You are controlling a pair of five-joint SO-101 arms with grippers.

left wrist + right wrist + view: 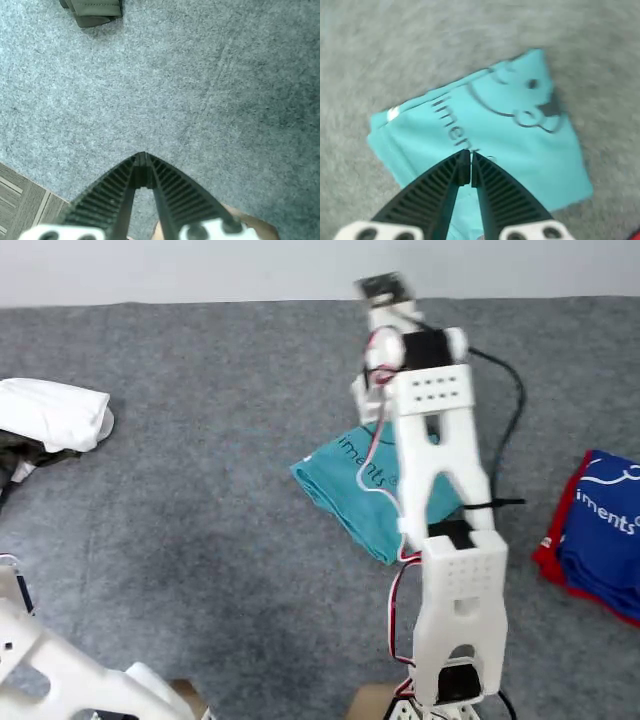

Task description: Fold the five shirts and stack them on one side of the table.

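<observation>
A folded teal shirt point(345, 495) lies on the grey table near the middle. My right arm point(445, 470) stretches over it from the front edge. In the right wrist view my right gripper point(470, 156) is shut, empty, and hovers above the teal shirt point(520, 140). A folded blue shirt point(605, 530) rests on a red one point(553, 550) at the right edge. A bunched white shirt point(55, 412) lies on a dark shirt point(25, 455) at the far left. My left gripper point(145, 158) is shut over bare grey cloth, with an olive shirt point(92, 10) farther off.
My left arm point(60, 670) sits at the front left corner. The table edge and a wood-pattern floor point(20, 197) show beside the left gripper. Open grey surface point(200, 530) spreads between the left pile and the teal shirt.
</observation>
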